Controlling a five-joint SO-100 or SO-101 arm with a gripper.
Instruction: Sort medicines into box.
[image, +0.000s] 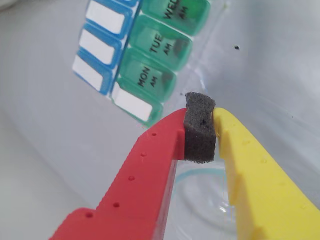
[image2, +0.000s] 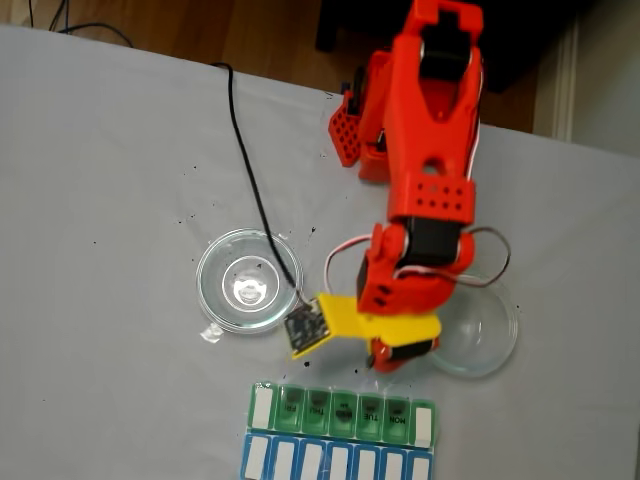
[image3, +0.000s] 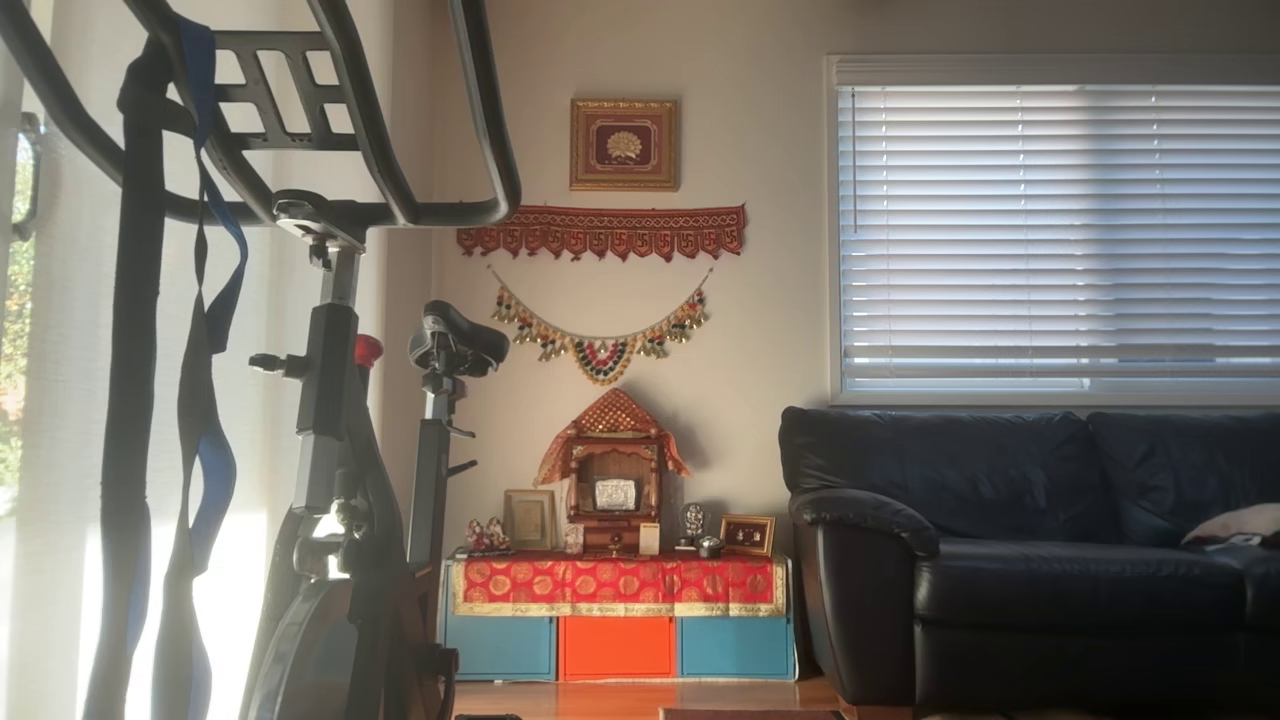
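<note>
The box (image: 157, 50) is a green-lidded pill row with lids marked MON, TUE and WED, all closed; in the fixed view the box (image2: 340, 408) lies at the table's near edge. My gripper (image: 200, 120) has one red and one yellow finger, pressed together on a dark grey foam pad (image: 200, 137) at the tips. In the fixed view the gripper (image2: 386, 352) hangs just above the box's right part, at the left rim of a clear dish. No medicines are in view; nothing round shows between the fingers.
A blue-lidded pill row (image2: 335, 462) lies against the green one. Two clear round dishes stand on the grey table, one at left (image2: 240, 282) and one at right (image2: 485, 335), seen under the gripper too (image: 200, 200). A black cable (image2: 250, 180) crosses the table. The other view shows a living room.
</note>
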